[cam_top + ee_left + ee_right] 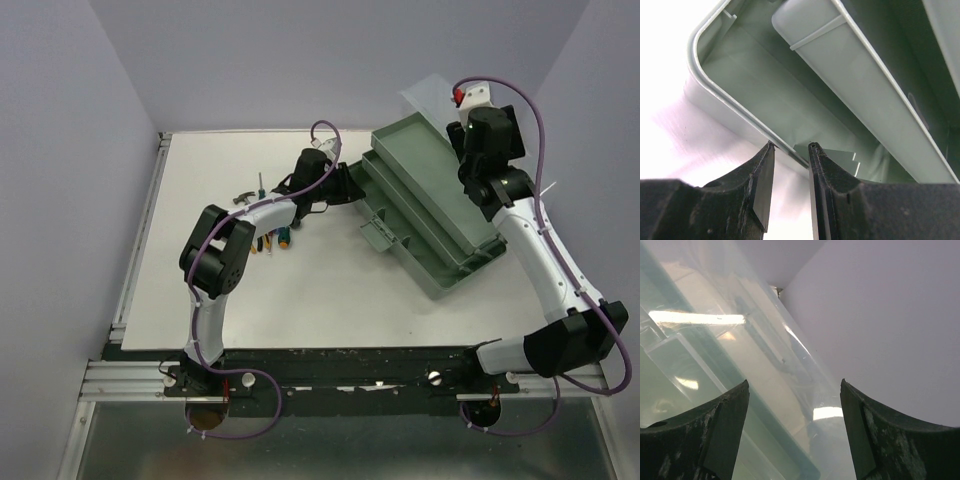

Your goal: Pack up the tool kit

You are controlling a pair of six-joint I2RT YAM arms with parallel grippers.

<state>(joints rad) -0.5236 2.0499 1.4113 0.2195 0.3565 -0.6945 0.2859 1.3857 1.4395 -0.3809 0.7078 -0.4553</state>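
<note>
Toolbox point(452, 272): grey-green and open, it lies at an angle on the table's point(330, 300) right half, with stepped inner trays point(405, 185) showing along its length.
Lid point(428, 95): translucent and swung back, it stands off the toolbox's far side.
Left gripper point(791, 150): it sits at the toolbox's left end, by a corner. Its jaws are narrow and astride the toolbox's wall, one finger point(762, 175) outside and the other inside the rim.
Right gripper point(794, 390): it is at the toolbox's far end, up against the lid. Its jaws are spread wide and clamp nothing. In the right wrist view the clear sheet fills the left side and runs on between the fingers.
Hammer point(240, 197): it lies on the table well to the left of the toolbox, beyond the left arm.
Screwdrivers point(284, 236): they lie in a small cluster left of the toolbox, just beside the left arm's forearm and partly hidden by it. Green and yellow handles show.
Loose tools and toolbox: they are apart, with none of them touching it.
</note>
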